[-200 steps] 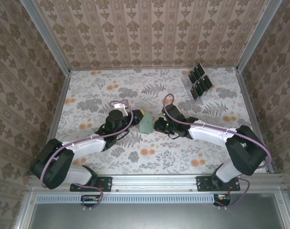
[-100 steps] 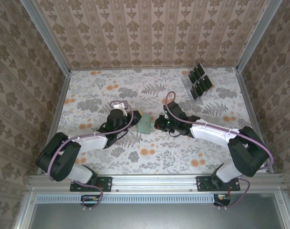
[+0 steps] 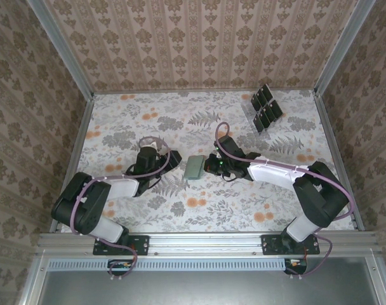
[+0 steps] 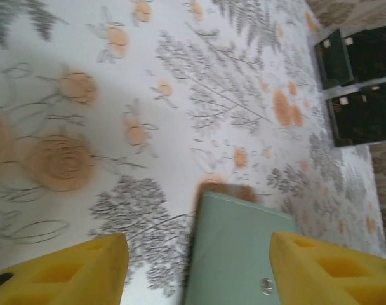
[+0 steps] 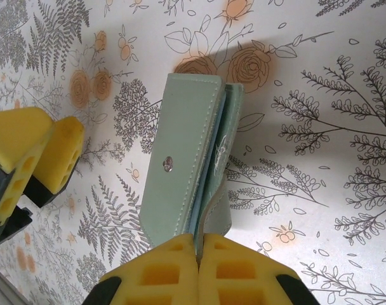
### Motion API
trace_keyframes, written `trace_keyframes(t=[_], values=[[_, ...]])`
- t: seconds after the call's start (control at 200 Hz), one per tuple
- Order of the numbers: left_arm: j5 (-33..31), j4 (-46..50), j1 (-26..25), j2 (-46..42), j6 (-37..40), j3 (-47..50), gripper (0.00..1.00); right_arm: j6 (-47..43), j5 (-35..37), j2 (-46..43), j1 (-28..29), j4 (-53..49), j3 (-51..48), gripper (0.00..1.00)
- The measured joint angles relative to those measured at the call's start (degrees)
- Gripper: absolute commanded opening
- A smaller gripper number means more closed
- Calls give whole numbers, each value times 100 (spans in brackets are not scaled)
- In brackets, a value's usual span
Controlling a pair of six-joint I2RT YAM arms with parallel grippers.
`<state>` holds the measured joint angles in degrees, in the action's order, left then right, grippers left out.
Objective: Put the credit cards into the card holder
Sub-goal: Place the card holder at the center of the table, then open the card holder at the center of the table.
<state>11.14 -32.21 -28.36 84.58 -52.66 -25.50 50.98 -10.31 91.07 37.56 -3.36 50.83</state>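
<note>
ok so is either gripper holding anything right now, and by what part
The right gripper is shut on the card holder, pinching the end nearest it. The left gripper is open, holding nothing.

Grey-green card holder (image 3: 195, 167) held above floral counter (image 3: 199, 121) by right gripper, between both arms. Left gripper (image 3: 174, 160) sitting low just left of card holder, narrow strip of counter showing between them; fingers open. Right gripper (image 3: 209, 166) reaching in from right, fingers meeting card holder's right edge. Black credit cards (image 3: 266, 108) standing in two rows in clear rack (image 3: 248, 116) near far right corner, well apart from both grippers.
</note>
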Motion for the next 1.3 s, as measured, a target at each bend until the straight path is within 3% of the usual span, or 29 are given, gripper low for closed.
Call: trace_keyframes(t=[0.565, 1.3], values=[[107, 1652, -262, -398, 1043, -691, 68, -7, 0, 2, -2, -33, 61, 0], [-155, 2076, -857, -494, 1687, -833, 72, -131, -2, 4, -2, -166, 293, 0]])
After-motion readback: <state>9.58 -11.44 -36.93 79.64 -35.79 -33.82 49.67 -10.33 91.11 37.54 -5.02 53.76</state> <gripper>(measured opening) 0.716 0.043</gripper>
